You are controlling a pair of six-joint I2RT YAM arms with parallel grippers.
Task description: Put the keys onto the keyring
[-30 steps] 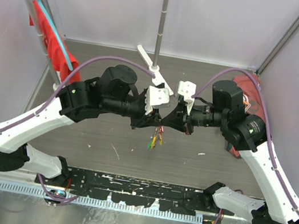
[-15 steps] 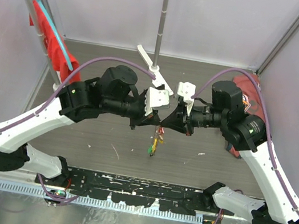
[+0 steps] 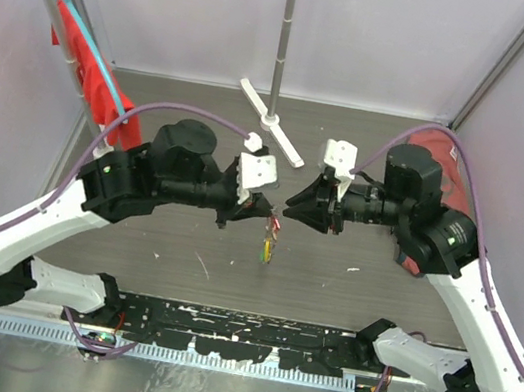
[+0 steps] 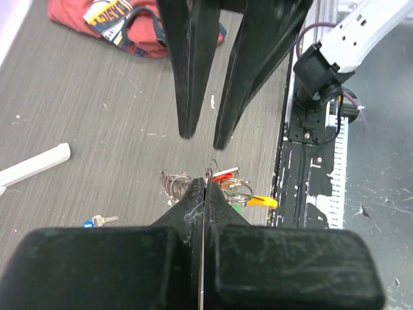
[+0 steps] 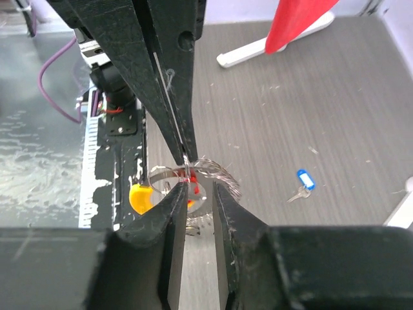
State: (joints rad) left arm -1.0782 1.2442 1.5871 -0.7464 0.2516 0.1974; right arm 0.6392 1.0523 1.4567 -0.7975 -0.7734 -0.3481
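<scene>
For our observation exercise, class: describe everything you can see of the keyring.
The keyring is a small bunch of thin silvery loops, metal by its shine. A yellow tag, a bit of green and a red-headed key hang with it. The left gripper is shut on it and holds it in the air above the grey table. The right gripper is open, close by, not touching it.

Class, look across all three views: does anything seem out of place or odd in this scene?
The blue key lies alone on the table, apart from the keyring pinched in the left end effector. A crumpled red cloth also lies on the table, unrelated to the job.
</scene>
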